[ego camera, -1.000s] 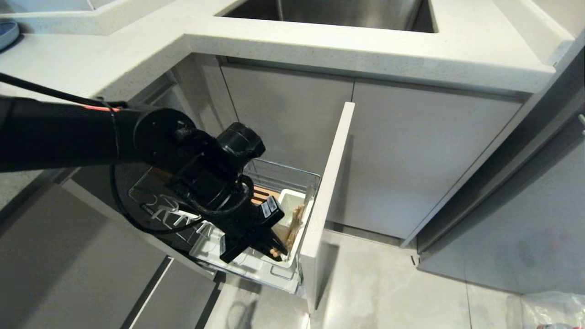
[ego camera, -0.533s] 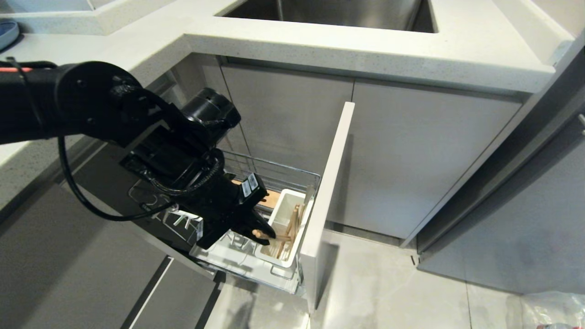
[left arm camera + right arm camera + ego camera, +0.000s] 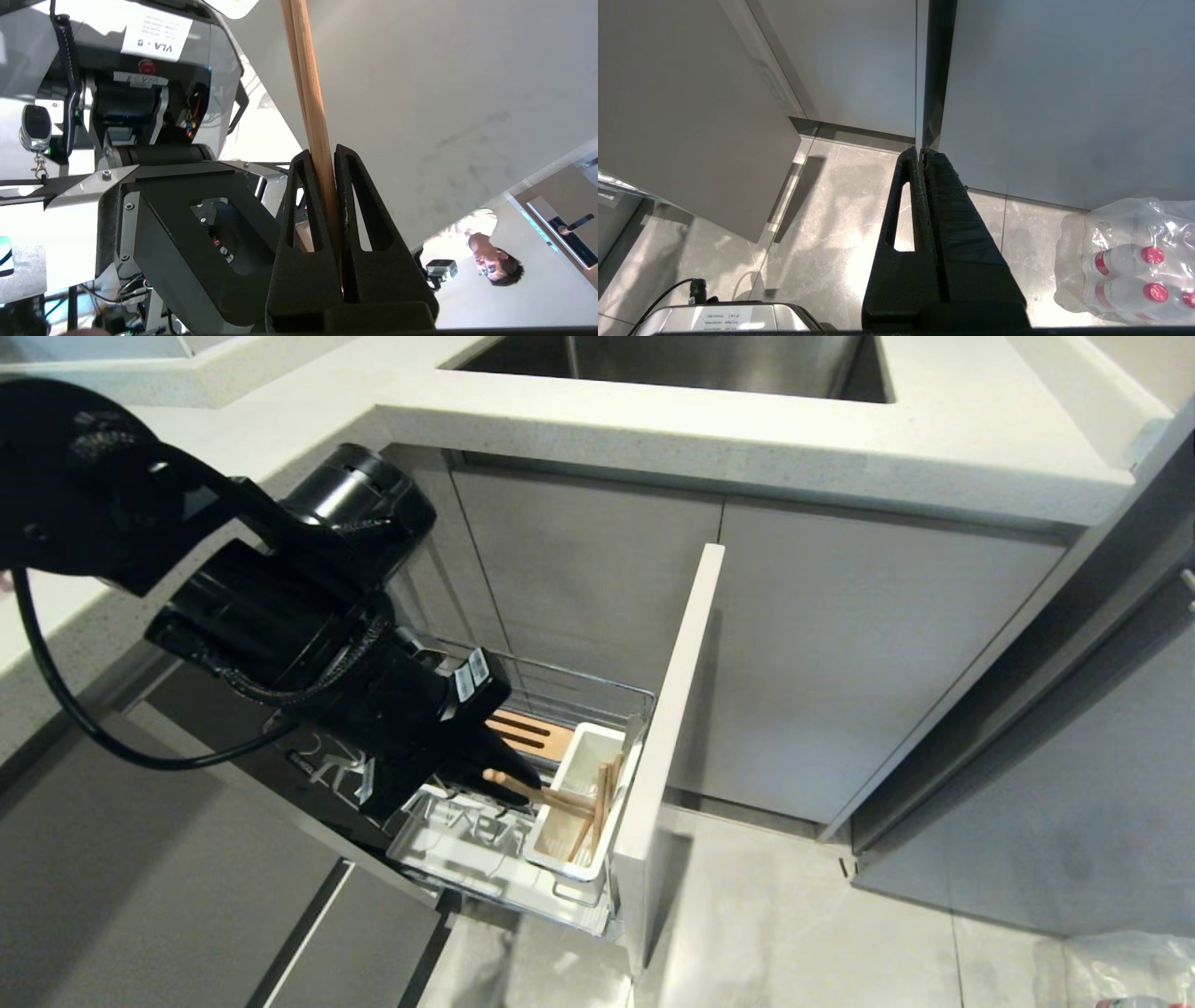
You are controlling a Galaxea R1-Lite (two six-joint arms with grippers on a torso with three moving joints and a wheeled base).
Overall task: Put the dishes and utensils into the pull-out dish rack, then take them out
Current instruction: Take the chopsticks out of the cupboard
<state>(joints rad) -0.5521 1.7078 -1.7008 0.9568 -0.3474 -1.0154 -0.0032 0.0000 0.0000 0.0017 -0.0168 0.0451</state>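
Presently: left gripper (image 3: 509, 775), clamped on chopsticks (image 3: 541, 793) at their thick end, above the pull-out dish rack (image 3: 560, 695). Chopsticks slanting, thin ends down inside white utensil caddy (image 3: 586, 747) beside the rack's pale front panel (image 3: 672, 709). Slotted wooden strip (image 3: 527, 733) behind the caddy; white drip tray (image 3: 457, 845) beneath. Right gripper (image 3: 920, 156), pressed closed and empty, hanging over floor tiles (image 3: 831, 210) near bottled water pack (image 3: 1134, 256).

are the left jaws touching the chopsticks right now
Touching. The left wrist view shows the left gripper shut on the chopsticks, both jaws pressed against the wood with no gap.
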